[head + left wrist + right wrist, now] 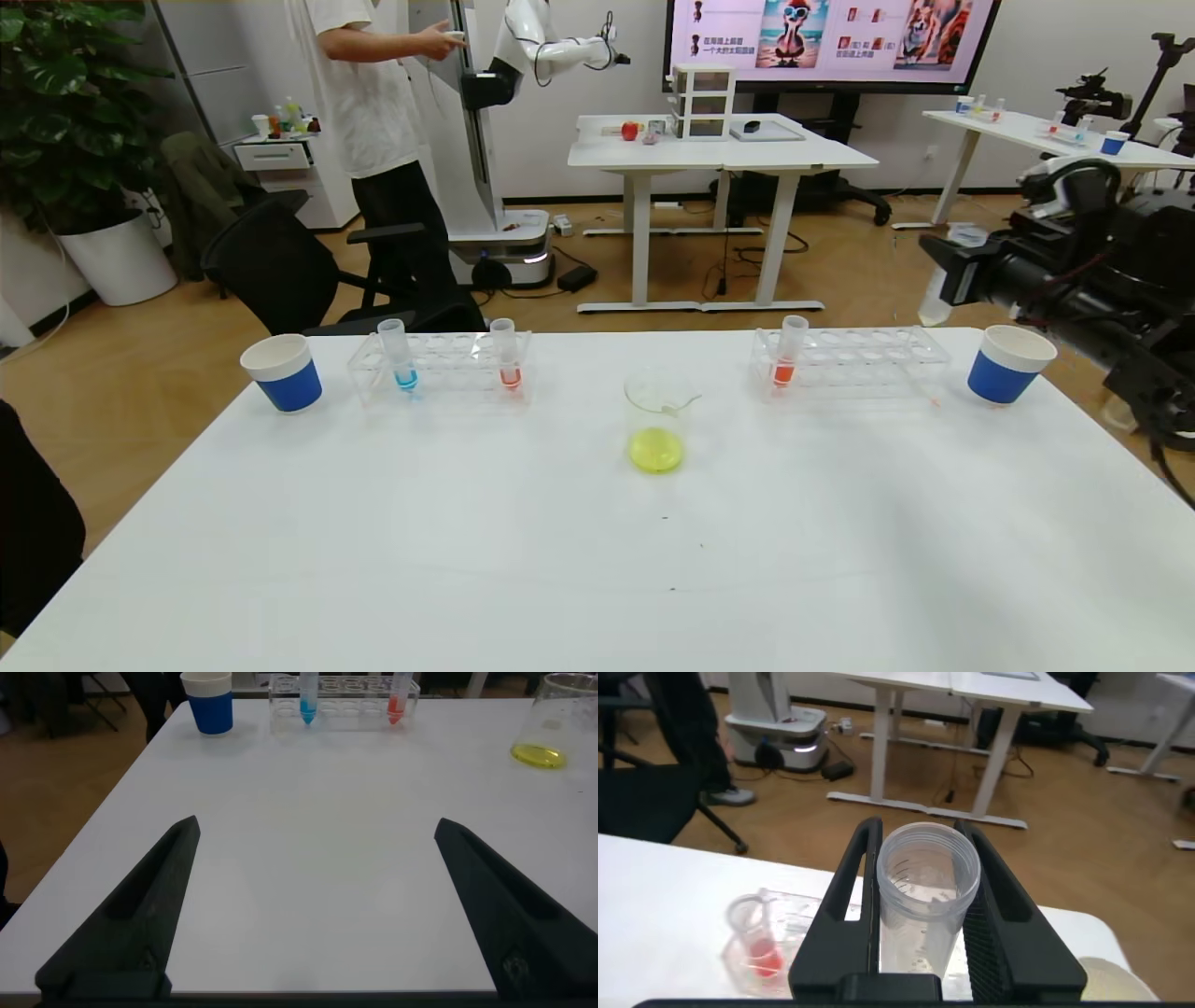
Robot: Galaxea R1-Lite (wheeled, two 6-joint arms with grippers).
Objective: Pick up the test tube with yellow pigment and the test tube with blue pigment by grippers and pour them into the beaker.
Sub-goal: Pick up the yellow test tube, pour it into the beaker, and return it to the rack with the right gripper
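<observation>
The beaker stands mid-table with yellow-green liquid in its bottom; it also shows in the left wrist view. The test tube with blue pigment stands upright in the left rack, and is seen far off in the left wrist view. My right gripper is shut on a clear test tube with no liquid showing, held in the air above the table's far right edge. My left gripper is open and empty over the table's left front.
Orange-red tubes stand in the left rack and the right rack. Blue-and-white paper cups sit at far left and far right. Beyond the table are a chair, a person and other desks.
</observation>
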